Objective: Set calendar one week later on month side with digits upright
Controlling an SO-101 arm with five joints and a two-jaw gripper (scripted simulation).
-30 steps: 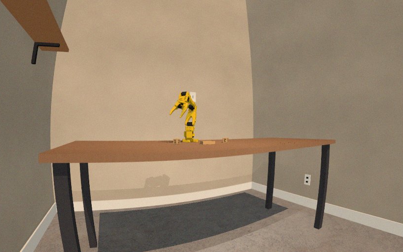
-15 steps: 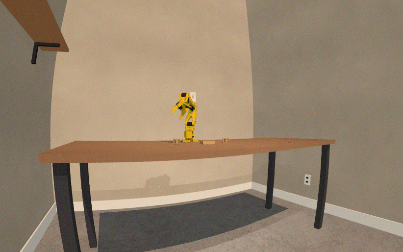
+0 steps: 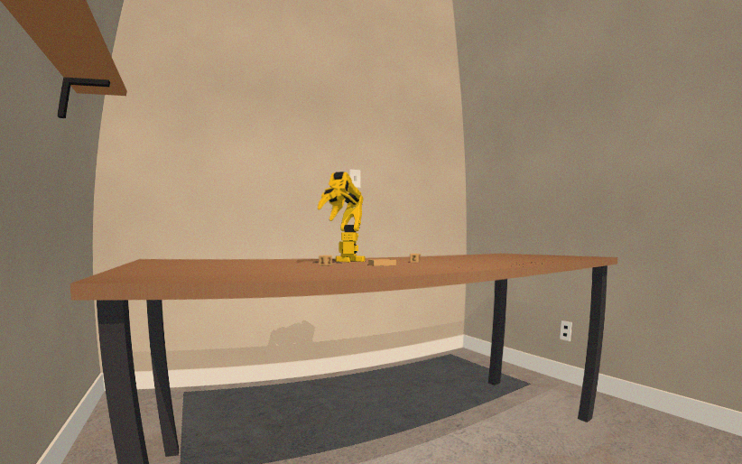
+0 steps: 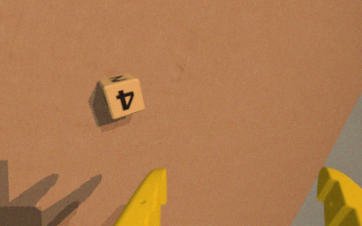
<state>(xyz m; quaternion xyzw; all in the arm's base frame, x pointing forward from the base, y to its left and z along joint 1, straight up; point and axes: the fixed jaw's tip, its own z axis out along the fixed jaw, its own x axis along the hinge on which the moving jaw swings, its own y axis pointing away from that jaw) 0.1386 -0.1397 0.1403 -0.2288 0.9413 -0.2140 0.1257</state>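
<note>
Long brown wooden table (image 3: 218, 279) nearest | on it, small tan wooden cube (image 4: 122, 98), "4" on top face, alone beneath raised yellow gripper (image 4: 241, 194) | jaws parted, gripping nothing | second tan numbered cube (image 3: 413, 257) well apart, past flat tan wooden tray (image 3: 383, 262) | yellow arm base (image 3: 348, 251) between cubes.

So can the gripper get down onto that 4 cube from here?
Probably yes: the cube lies alone on bare table, nothing beside it, and the gripper hangs open and empty above it.
</note>
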